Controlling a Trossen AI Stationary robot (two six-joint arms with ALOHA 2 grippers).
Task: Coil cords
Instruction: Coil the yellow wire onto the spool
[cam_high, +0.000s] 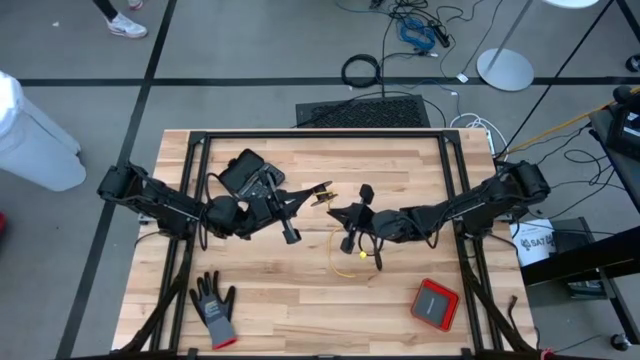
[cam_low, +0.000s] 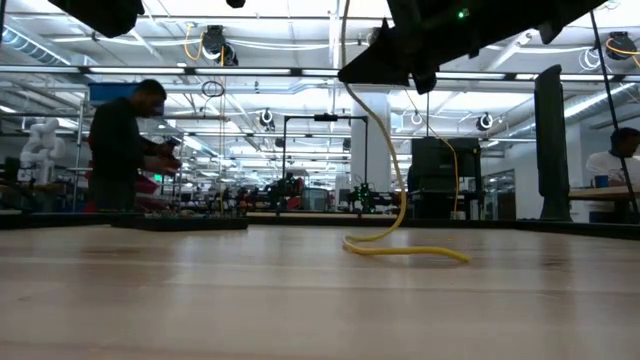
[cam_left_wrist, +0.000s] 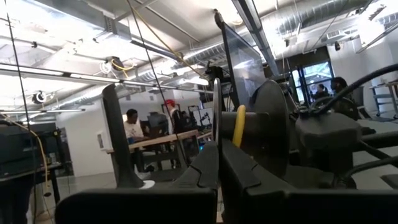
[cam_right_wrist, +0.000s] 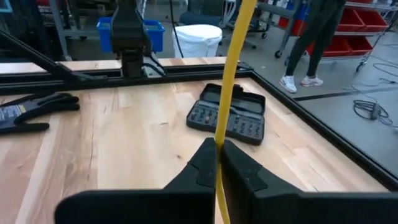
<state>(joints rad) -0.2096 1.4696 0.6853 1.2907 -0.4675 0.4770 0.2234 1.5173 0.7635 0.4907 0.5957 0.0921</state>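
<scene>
Yellow, thin, smooth cord (cam_right_wrist: 231, 87) pinched in right end effector (cam_right_wrist: 217, 163); left end effector (cam_left_wrist: 219, 167) closed on the rim of its spool.

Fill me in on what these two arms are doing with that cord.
Both arms are lifted over the middle of the wooden table, working one thin yellow cord. The right gripper is shut on the cord, which runs up between its fingers. The left gripper is shut too, with the cord just beyond its tips. Part of the cord hangs down and lies slack on the table.
</scene>
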